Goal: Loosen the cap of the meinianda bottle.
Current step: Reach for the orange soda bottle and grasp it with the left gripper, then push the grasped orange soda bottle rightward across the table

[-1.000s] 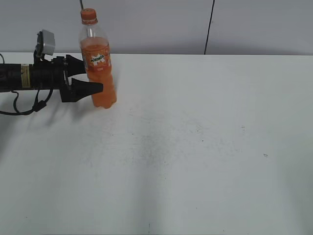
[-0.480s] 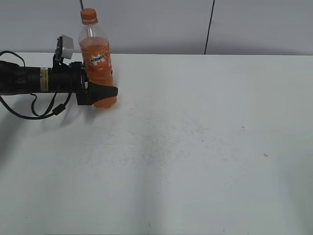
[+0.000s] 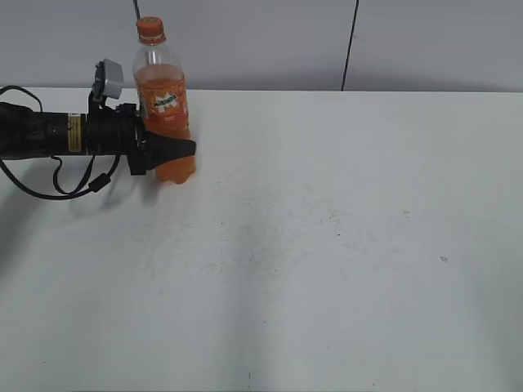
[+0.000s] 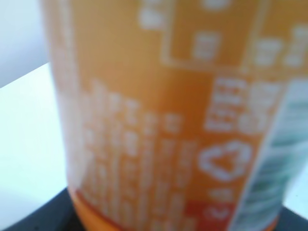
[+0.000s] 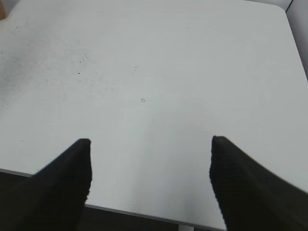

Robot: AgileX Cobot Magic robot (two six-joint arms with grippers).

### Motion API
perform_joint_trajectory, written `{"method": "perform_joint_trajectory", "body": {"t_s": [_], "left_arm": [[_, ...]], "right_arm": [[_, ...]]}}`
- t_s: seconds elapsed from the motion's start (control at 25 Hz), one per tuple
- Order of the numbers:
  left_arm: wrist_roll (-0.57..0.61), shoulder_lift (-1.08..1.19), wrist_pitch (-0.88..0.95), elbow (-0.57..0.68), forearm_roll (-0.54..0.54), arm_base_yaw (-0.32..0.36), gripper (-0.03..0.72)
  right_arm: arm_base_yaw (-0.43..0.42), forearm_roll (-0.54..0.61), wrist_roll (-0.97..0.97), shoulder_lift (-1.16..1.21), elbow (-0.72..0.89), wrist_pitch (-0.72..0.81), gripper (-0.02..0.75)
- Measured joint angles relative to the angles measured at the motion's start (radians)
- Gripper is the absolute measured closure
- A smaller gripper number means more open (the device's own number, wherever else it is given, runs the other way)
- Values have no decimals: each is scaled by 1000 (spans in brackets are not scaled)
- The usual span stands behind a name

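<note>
The meinianda bottle (image 3: 163, 106) stands upright near the far left edge of the white bench (image 3: 327, 245), its orange cap (image 3: 149, 27) on and untouched. My left claw (image 3: 167, 147) reaches in level from the left and straddles the lower body of the bottle, one finger in front and the other behind; the left wrist view is filled by the blurred label, so the bottle sits deep between my fingers. Whether they press on the plastic yet I cannot tell. This low, sideways hold appears chosen to brace the bottle against turning while leaving the neck and cap free from above. My right claw (image 5: 149, 159) hangs spread and empty over the bare bench, well apart from the bottle, and I judge it is the one meant to twist the cap.
</note>
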Motion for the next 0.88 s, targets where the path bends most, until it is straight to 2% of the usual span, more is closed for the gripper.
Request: {"method": "perform_joint_trajectory", "body": {"t_s": [0.28,0.52,0.72,0.88], "left_arm": [[-1,0,0,0,1,-9,283],[-12,-12,8,5,16,-60,286],[-8,-73,32,74,29,-113,304],[64,-143,35,179,-12,-151,304]], "right_arm": [[0,0,0,0,0,0,164],[0,0,0,0,0,0,164],[0,0,0,0,0,0,164],[0,0,0,0,0,0,164]]}}
